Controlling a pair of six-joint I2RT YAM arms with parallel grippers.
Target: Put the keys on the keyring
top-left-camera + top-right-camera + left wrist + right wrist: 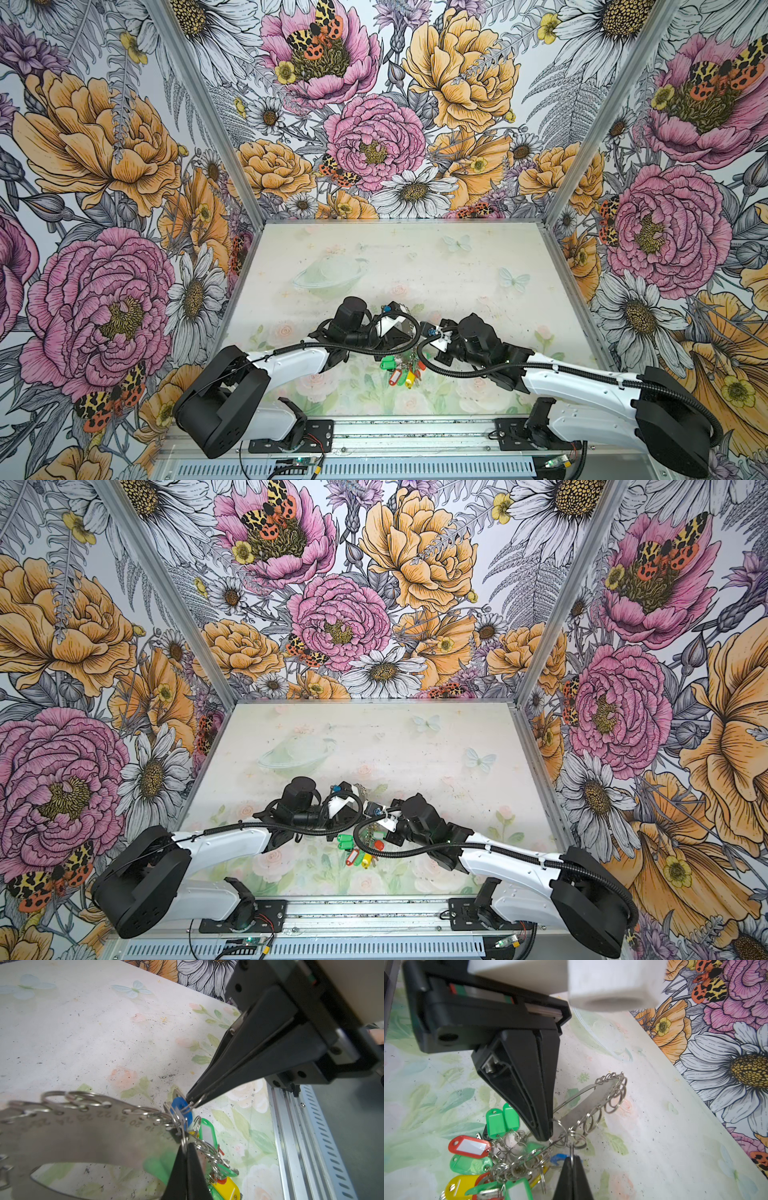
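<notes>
In both top views the left arm (291, 361) (224, 841) and the right arm (573, 374) (511, 856) are meeting over the near middle of the table (374, 257). Their wrists and black cable hoses (457, 371) are covering the spot where the tips come together. Just below them a bunch of tagged keys (401, 374) (359, 852) is lying on the table, showing two red tags among green and yellow ones.

In the left wrist view the keyring (93, 1136) is filling the near side. It is a flat metal band with stamped numbers beside its edge holes, and small wire rings (83, 1097) are hanging through them, too overlapped to count. The left gripper (186, 1147) is pinching tight at the band's end, with a wire ring caught between its fingers. The right gripper (192, 1099) is pointing in from the opposite side, closed on a thin wire loop at the keys (178, 1103). There is one blue tag, sitting just beside the band's end rings.

In the right wrist view the right gripper (572, 1160) is squeezing one wire ring, with the keys (557, 1158) just behind its fingers. The left gripper (548, 1136) is clamping the low end of the keyring (591, 1103), which is slanting up off the table. The bunch (483, 1157) is lying beside it, with at least four green tags. Whether its rings are threaded on the band I cannot tell.
</notes>
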